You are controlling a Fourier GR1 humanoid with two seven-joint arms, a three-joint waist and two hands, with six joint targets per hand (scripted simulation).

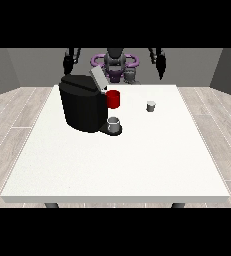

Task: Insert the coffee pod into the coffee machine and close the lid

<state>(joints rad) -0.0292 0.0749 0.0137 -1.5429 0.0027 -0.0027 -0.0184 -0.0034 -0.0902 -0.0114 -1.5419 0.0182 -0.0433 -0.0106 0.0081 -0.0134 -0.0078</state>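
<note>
A black coffee machine (pixel 82 105) stands on the left half of the white table (pixel 117 165). Its grey lid (pixel 97 78) is tilted up and open. A small grey coffee pod (pixel 151 106) sits on the table to the right of the machine. The hand at the view's left (pixel 68 62) hangs raised above the table's far edge, behind the machine. The hand at the view's right (pixel 160 66) is likewise raised, far behind the pod. Neither hand touches anything. Both hang down with fingers that look relaxed.
A red pod holder juts from the machine's right side. A grey cup (pixel 114 124) rests on the machine's drip base at its front. The robot's torso (pixel 115 65) is behind the far edge.
</note>
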